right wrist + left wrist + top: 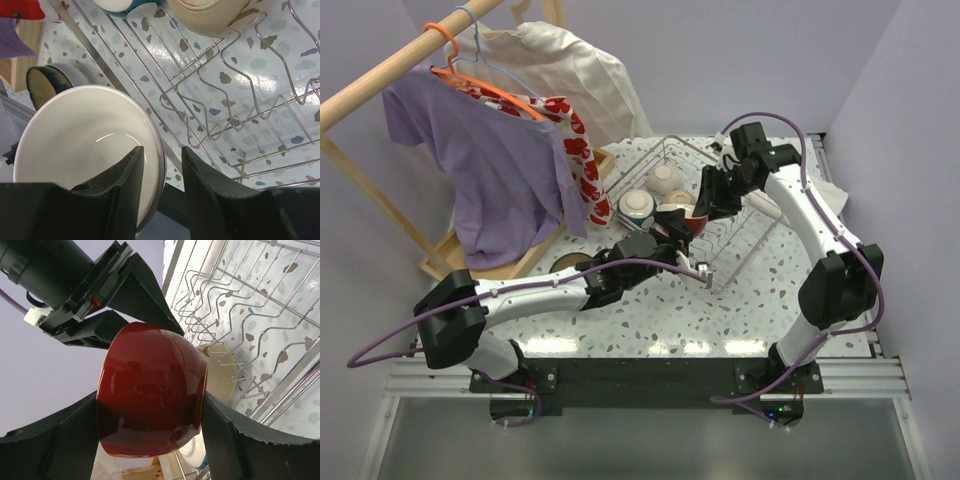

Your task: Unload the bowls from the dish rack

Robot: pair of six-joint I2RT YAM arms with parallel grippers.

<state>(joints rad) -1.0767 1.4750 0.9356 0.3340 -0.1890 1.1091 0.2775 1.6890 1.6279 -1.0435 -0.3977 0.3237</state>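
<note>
L gripper point(150, 405): wide; both fingers point(70, 440) pressed on opp. sides of the red bowl point(145, 365), holding it.
R gripper point(161, 150): narrow gap, set astride the red bowl's rim w/ one finger inside and one outside. Can't tell if it's pinching the rim.
Red bowl: tipped on its side btwn the L fingers, glossy dark red outside twd the L wrist cam, pale inside twd the R wrist cam. Held over the middle of the dish rack point(732, 240), overlapping the rack's side rail in the R wrist view.
Arms: L reaches in low from the near left. R arches over from the right and comes down on the same bowl from the far side.
Rack: silver wire, wavy dividers, on the speckled table point(650, 320); right half shows bare wires.
Other bowls in rack: teal-banded bowl point(636, 206) and cream bowl point(663, 178) in the far-left part; beige bowl point(215, 15) just beside the red one, leaning on a divider.
Bowl outside rack: dark blue bowl point(50, 82) on the table, left of the rack, near the L arm, pale inside showing.
Background: wooden clothes rail point(380, 75) at far left w/ a purple shirt point(480, 170) on a hanger.
</note>
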